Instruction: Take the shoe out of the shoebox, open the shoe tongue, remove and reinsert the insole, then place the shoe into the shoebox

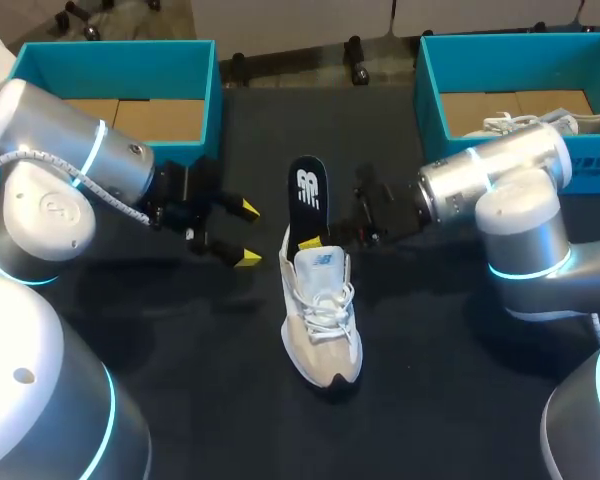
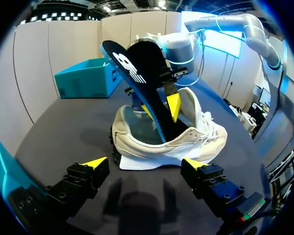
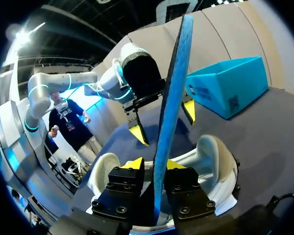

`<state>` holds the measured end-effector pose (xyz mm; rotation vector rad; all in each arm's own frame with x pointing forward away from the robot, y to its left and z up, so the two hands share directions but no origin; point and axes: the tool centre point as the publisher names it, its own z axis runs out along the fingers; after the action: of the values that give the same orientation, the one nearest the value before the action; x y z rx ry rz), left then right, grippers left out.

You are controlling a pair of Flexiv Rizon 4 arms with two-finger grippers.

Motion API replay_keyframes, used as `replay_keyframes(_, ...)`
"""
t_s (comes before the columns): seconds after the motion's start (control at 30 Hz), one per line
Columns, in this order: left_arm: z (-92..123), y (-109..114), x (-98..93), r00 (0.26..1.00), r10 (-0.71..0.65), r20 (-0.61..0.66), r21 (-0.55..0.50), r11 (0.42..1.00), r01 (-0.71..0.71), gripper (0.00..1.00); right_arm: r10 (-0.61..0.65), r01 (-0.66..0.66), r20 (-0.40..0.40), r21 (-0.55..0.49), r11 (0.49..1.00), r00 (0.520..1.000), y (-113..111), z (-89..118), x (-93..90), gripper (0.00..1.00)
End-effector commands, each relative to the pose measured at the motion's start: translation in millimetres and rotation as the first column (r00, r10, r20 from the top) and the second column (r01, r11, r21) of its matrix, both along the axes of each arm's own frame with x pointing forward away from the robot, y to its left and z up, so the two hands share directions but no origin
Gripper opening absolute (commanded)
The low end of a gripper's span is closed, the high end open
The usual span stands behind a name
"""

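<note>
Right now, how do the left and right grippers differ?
The left gripper is open and empty, while the right gripper is partly open around the insole. The left gripper hangs beside the shoe and touches nothing. The right gripper sits at the shoe's opening, where the insole's lower end is inside the shoe and the rest sticks up. Both have yellow-tipped fingers and face the shoe from opposite sides.

Soft light comes from above. The black table (image 1: 230, 400) looks dim, with faint shadows near the shoe (image 1: 322, 320). The left arm (image 1: 60, 150) shines on top.
</note>
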<state>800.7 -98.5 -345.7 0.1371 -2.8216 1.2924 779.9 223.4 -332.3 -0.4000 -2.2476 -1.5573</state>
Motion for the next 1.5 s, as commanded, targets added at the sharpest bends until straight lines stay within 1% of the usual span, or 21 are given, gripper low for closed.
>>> replay_keyframes(0.03, 0, 0, -0.6, 1.0, 0.002, 0.001, 0.003, 1.0, -0.002, 1.0, 0.0, 0.0, 0.005, -0.009, 1.0, 1.0, -3, 6, 4.7, 0.24)
replay_keyframes(0.13, 0, 0, -0.6, 1.0, 0.002, 0.001, 0.003, 1.0, -0.002, 1.0, 0.0, 0.0, 0.017, -0.008, 1.0, 1.0, -1, 7, 10.1, 0.2)
replay_keyframes(0.2, 0, 0, -0.6, 1.0, 0.002, 0.001, 0.003, 1.0, -0.002, 1.0, 0.005, -0.005, 0.024, -0.003, 1.0, 1.0, 0, 6, 13.8, 0.2)
replay_keyframes(0.3, 0, 0, -0.6, 1.0, 0.002, 0.001, 0.003, 1.0, -0.002, 1.0, 0.037, -0.037, 0.011, -0.017, 0.999, 0.999, 5, 3, 18.5, 0.21)
replay_keyframes(0.37, 0, 0, -0.6, 1.0, 0.002, 0.001, 0.003, 1.0, -0.002, 1.0, 0.048, -0.048, 0.003, -0.02, 0.999, 0.999, 6, 2, 19.6, 0.18)
replay_keyframes(0.4, 0, 0, -0.6, 1.0, 0.002, 0.001, 0.003, 1.0, -0.002, 1.0, 0.052, -0.052, 0.0, -0.022, 0.998, 0.999, 6, 2, 19.8, 0.08)
replay_keyframes(0.43, 0, 0, -0.6, 1.0, 0.002, 0.001, 0.003, 1.0, -0.002, 1.0, 0.053, -0.053, 0.0, -0.022, 0.998, 0.999, 6, 2, 19.7, 0.0)
replay_keyframes(0.6, 0, 0, -0.6, 1.0, 0.002, 0.001, 0.003, 1.0, -0.002, 1.0, 0.065, -0.065, -0.037, -0.023, 0.998, 0.997, 2, -3, 14.1, 0.0)
replay_keyframes(0.93, 0, 0, -0.6, 1.0, 0.002, 0.001, 0.003, 1.0, -0.002, 1.0, 0.071, -0.077, -0.14, -0.039, 0.996, 0.988, -8, -18, -9.1, 0.0)
replay_keyframes(1.23, 0, 0, -0.6, 1.0, 0.002, 0.001, 0.003, 1.0, -0.002, 1.0, 0.095, -0.112, -0.212, -0.07, 0.991, 0.973, -3, -27, -24.8, 0.0)
replay_keyframes(1.33, 0, 0, -0.6, 1.0, 0.002, 0.001, 0.003, 1.0, -0.002, 1.0, 0.094, -0.112, -0.214, -0.071, 0.991, 0.972, -3, -28, -25.6, 0.0)
replay_keyframes(1.37, 0, 0, -0.6, 1.0, 0.002, 0.001, 0.003, 1.0, -0.002, 1.0, 0.089, -0.106, -0.206, -0.072, 0.992, 0.974, -3, -26, -24.8, 0.01)
replay_keyframes(1.4, 0, 0, -0.6, 1.0, 0.002, 0.001, 0.003, 1.0, -0.002, 1.0, 0.086, -0.102, -0.197, -0.074, 0.992, 0.977, -3, -24, -23.6, 0.17)
replay_keyframes(1.5, 0, 0, -0.6, 1.0, 0.002, 0.001, 0.003, 1.0, -0.002, 1.0, 0.078, -0.093, -0.171, -0.079, 0.992, 0.982, -3, -19, -19.8, 0.26)
